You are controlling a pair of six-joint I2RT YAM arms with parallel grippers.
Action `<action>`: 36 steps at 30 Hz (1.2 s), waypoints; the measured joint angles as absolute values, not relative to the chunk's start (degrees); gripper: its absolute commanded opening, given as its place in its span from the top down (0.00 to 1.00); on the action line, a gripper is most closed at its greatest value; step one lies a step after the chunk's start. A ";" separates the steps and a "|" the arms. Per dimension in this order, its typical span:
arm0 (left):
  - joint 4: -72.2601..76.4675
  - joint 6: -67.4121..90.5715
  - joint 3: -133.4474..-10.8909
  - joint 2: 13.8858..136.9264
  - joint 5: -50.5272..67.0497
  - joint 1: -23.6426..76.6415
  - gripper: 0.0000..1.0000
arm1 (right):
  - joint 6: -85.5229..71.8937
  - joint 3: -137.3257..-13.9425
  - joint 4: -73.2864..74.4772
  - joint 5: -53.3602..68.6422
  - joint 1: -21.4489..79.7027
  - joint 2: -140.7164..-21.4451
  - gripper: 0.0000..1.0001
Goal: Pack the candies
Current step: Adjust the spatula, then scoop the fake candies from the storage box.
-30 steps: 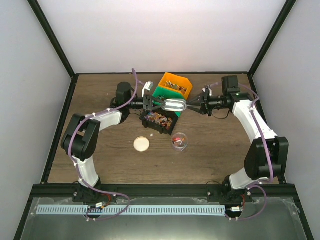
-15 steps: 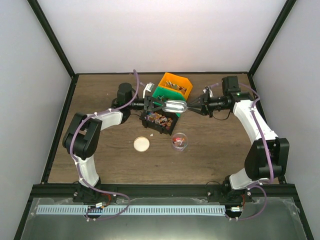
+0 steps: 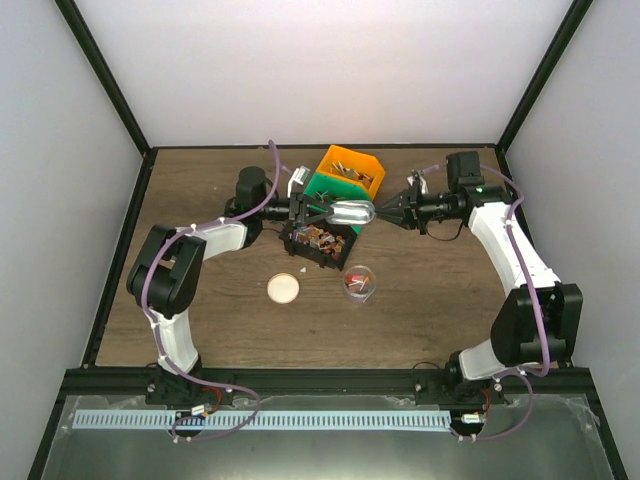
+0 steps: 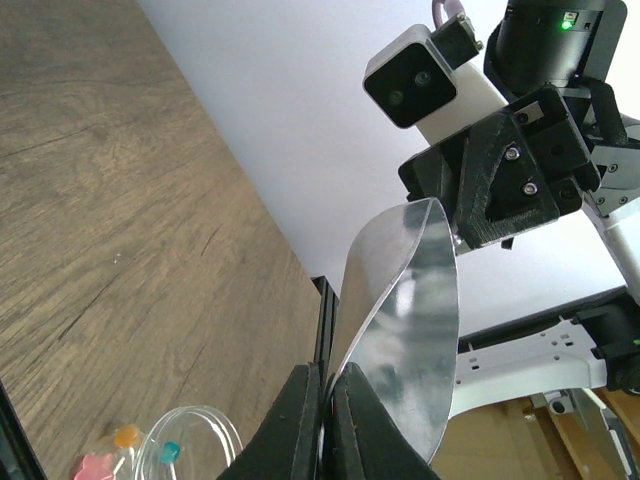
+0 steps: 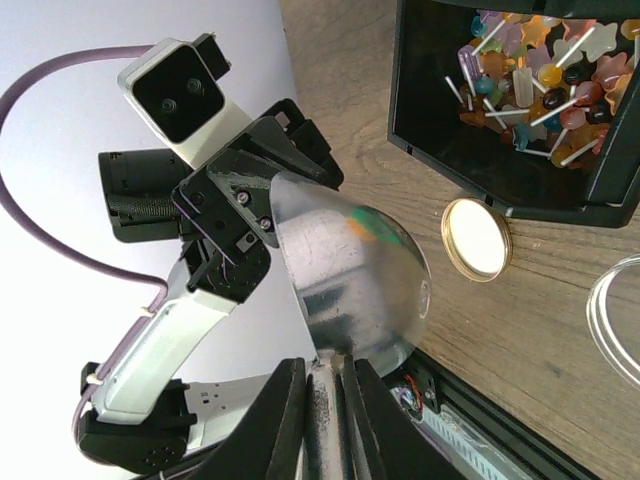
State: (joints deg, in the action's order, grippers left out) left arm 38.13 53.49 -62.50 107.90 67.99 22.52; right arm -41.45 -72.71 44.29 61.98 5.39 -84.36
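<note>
The candies [image 3: 316,237] are tiny mixed-colour sweets, some on white sticks, piled in a black bin [image 3: 300,246]. They also show in the right wrist view [image 5: 540,70]. A silver metal scoop [image 3: 350,211] hangs above that bin, held from both sides. My left gripper [image 3: 306,212] is shut on the scoop's thin front edge [image 4: 400,330]. My right gripper [image 3: 385,211] is shut on the scoop's handle [image 5: 325,400], with the bowl [image 5: 350,270] just beyond it. A clear jar [image 3: 358,283] holds a few candies [image 4: 125,437].
A green bin [image 3: 328,187] and an orange bin [image 3: 350,168] stand behind the black bin. A round beige lid [image 3: 284,288] lies on the wooden table left of the jar and also shows in the right wrist view [image 5: 475,238]. Black frame rails edge the table.
My left gripper keeps its hold on the scoop, and my right gripper has just closed on the handle. The scoop and arms have shifted only very slightly above the black bin.
</note>
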 measured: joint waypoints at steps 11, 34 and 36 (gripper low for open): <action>38.65 53.47 -62.50 107.90 67.90 22.59 0.55 | -42.06 -72.71 44.45 61.65 5.39 -84.03 0.99; -0.73 21.74 -64.77 101.03 36.36 12.58 0.46 | -48.18 -88.79 59.57 37.85 13.54 -94.96 0.99; -3.66 19.99 -64.75 101.03 32.86 12.58 0.46 | -48.75 -91.77 61.45 35.73 15.07 -97.17 0.99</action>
